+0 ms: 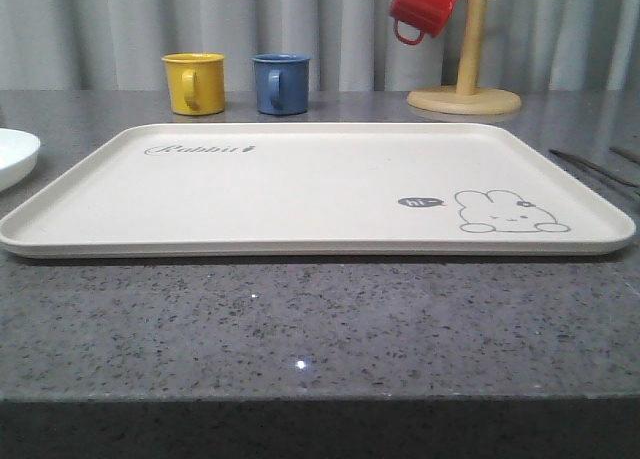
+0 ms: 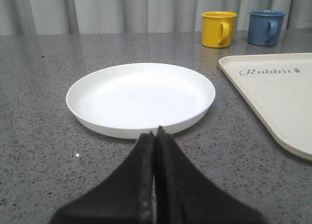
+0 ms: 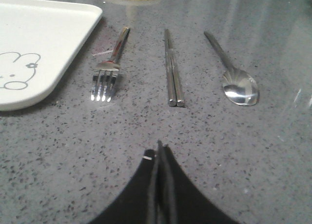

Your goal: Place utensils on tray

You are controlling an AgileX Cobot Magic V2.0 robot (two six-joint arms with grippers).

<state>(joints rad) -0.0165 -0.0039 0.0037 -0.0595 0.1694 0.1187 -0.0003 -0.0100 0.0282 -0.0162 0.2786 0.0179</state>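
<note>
Lying bare at the counter's [image 1: 300, 319] centre: tray [image 1: 300, 194], nothing loaded yet. Waiting at 3 o'clock of it: fork [image 3: 108, 70], chopsticks [image 3: 172, 70], spoon [image 3: 234, 77]. Sitting at 9 o'clock: plate [image 2: 141, 98]. Hovering pressed together, gripping nothing: left gripper [image 2: 154, 136], right gripper [image 3: 160, 148].

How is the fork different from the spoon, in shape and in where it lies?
The fork ends in flat tines, while the spoon ends in a round bowl. The fork lies next to the tray, while the spoon lies farthest from it, with the chopsticks between the two. Both are shiny metal, rest flat on the grey counter, and point the same way, roughly parallel.
</note>
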